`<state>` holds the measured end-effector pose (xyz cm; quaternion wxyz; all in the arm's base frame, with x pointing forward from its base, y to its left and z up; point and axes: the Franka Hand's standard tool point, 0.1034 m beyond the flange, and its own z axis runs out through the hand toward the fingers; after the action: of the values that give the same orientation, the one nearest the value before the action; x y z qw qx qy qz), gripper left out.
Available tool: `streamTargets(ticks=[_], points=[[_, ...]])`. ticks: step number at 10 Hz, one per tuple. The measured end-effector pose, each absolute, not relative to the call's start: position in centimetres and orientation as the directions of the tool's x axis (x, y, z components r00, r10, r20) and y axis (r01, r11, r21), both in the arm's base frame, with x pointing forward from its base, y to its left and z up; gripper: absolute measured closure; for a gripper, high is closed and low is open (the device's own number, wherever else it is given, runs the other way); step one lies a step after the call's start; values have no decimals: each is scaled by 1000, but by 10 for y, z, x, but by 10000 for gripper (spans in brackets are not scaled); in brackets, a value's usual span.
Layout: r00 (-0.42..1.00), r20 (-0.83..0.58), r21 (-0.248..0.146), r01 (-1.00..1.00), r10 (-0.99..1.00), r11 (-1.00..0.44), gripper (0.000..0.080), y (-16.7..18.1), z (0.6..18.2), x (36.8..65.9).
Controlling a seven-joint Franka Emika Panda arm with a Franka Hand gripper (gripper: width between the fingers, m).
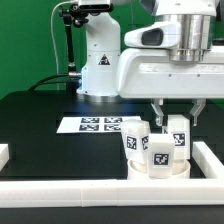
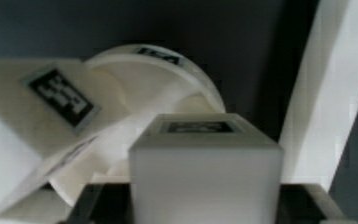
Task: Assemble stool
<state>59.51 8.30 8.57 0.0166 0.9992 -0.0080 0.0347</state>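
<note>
One large black table (image 1: 40, 125) is filling most of the exterior view, and the white Panda arm (image 1: 165, 62) is reaching over it from its base (image 1: 97, 55) at the back, its bulky wrist hanging above the near corner at the exterior view's right. Long white rim bars (image 1: 90, 190) are lying along the table's near edge and up its side at the exterior view's right, boxing in that corner. Just behind the work area, the marker board (image 1: 92, 124) is lying flat on the table with its row of tags facing up. Inside the corner, the round disc seat (image 1: 158, 168) is resting flat on the table, and three chunky legs are standing upright on it: one leg (image 1: 135, 137) toward the exterior view's left, a front leg (image 1: 159, 152) nearest the camera, and a third leg (image 1: 178, 134) toward the exterior view's right, each showing a black-and-white tag. The gripper (image 1: 177, 113) is hanging directly over that third leg, its light grey fingers (image 1: 195, 110) pointing down on either side of the leg's top. In the wrist view a white block (image 2: 202, 165) with a tag on its upper face is sitting between the fingertips (image 2: 78, 197), with the seat's curved rim (image 2: 158, 75) beyond it; whether the jaws are actually pressing on the leg or standing just clear of it, I cannot tell.
</note>
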Motion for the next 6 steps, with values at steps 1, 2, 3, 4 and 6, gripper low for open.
streamTargets(ticks=[1,2,3,4,6], points=[[994,69,17,-84,-83,-996,461,80,86,595],[980,77,6,-184,-183,-983,461,81,85,596],[967,85,1,-243,-242,-970,461,81,85,598],[945,84,-6,-316,-316,-949,461,81,85,598],[898,83,-17,-432,-431,-902,459,81,85,598]])
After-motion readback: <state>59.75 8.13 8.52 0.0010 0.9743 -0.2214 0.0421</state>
